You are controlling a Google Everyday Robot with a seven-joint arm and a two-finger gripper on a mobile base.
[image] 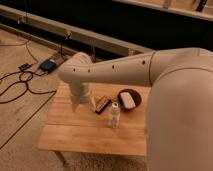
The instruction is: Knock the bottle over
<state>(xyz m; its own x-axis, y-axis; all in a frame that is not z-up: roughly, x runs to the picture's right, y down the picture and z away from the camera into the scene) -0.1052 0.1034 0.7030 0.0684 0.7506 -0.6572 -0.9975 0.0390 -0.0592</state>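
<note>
Approach step: bottle upright, no contact yet.

The small clear plastic bottle with white cap and pale label (114, 115) stands upright near the middle of the light wooden slatted table (75, 136), just in front of a brown rectangular snack packet (102, 103) and close to a dark round bowl (120, 97) holding something white. The big white arm (117, 70) reaches across from the right and bends down at the elbow. The gripper (79, 104) hangs low over the table's left side, beside the packet and apart from the bottle. The gripper is partly open. Judgement: the knock has not begun. The next move calls for a sideways sweep rightward at about cap height, passing in front of the packet so that only the bottle is struck.
</note>
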